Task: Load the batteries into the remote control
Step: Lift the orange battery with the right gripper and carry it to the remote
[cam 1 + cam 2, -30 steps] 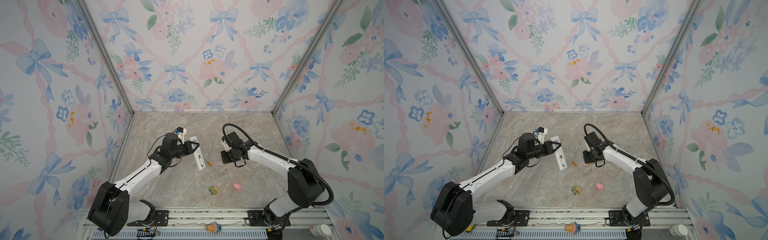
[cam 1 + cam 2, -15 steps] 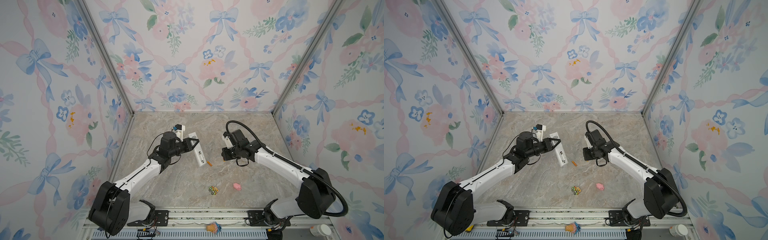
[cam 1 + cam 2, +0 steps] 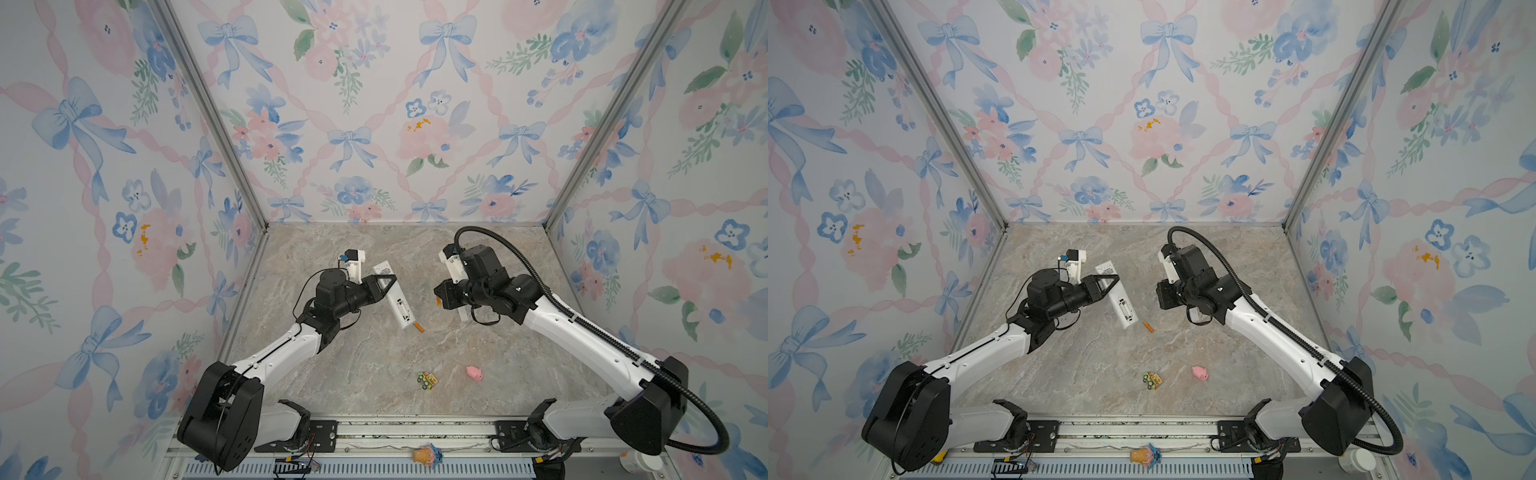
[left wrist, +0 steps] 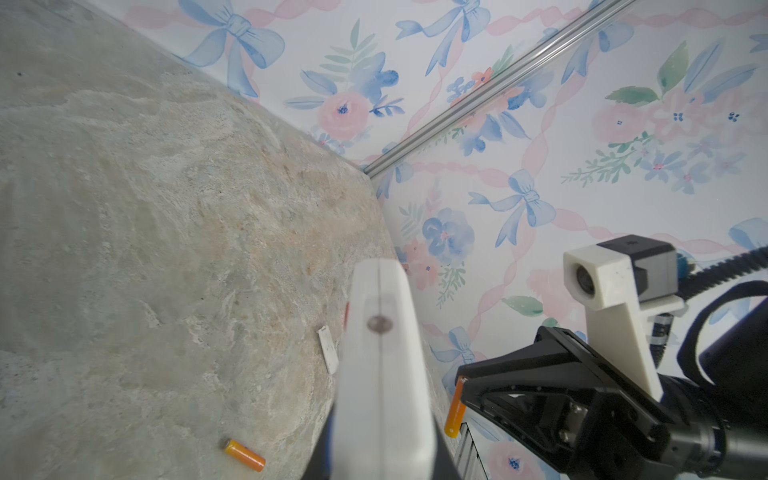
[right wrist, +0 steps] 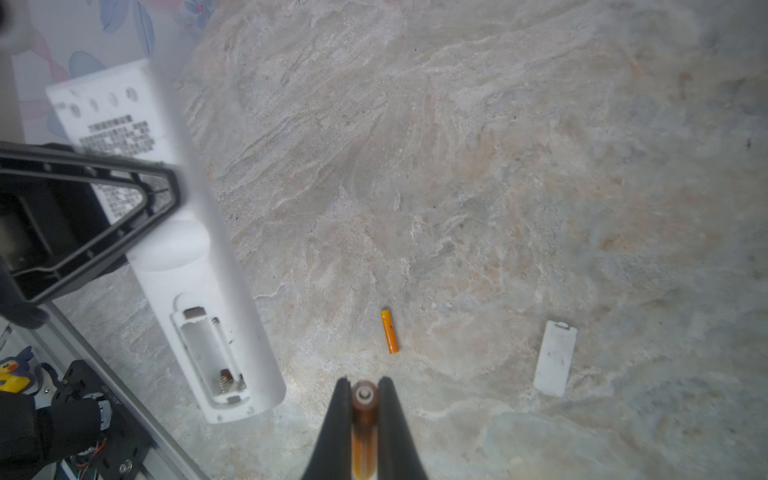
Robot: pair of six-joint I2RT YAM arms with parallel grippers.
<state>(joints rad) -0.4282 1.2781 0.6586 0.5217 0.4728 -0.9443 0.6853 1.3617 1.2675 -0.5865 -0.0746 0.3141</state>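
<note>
right gripper (image 5: 364, 388), clamped on one battery (image 4: 454, 409), hovers near the remote control (image 5: 195, 266) the left gripper (image 3: 388, 283) pinches aloft: first insertion pending, needing alignment with the empty bay (image 5: 210, 353); second battery (image 5: 389, 331) lies on the table (image 5: 498, 166).

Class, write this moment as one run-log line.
left gripper: shut on remote control | battery compartment: open, empty | right gripper: shut on orange battery | second battery: loose on table | cover: on table

In the right wrist view, the battery (image 5: 364, 432) in the right hand (image 5: 364, 384) is blurred and cut off at the frame edge. The print on the remote control (image 5: 183, 257) is unreadable. In a top view, the right arm (image 3: 490, 291) hides most of the cover piece (image 3: 464, 315), at 3 o'clock of the remote control.
</note>
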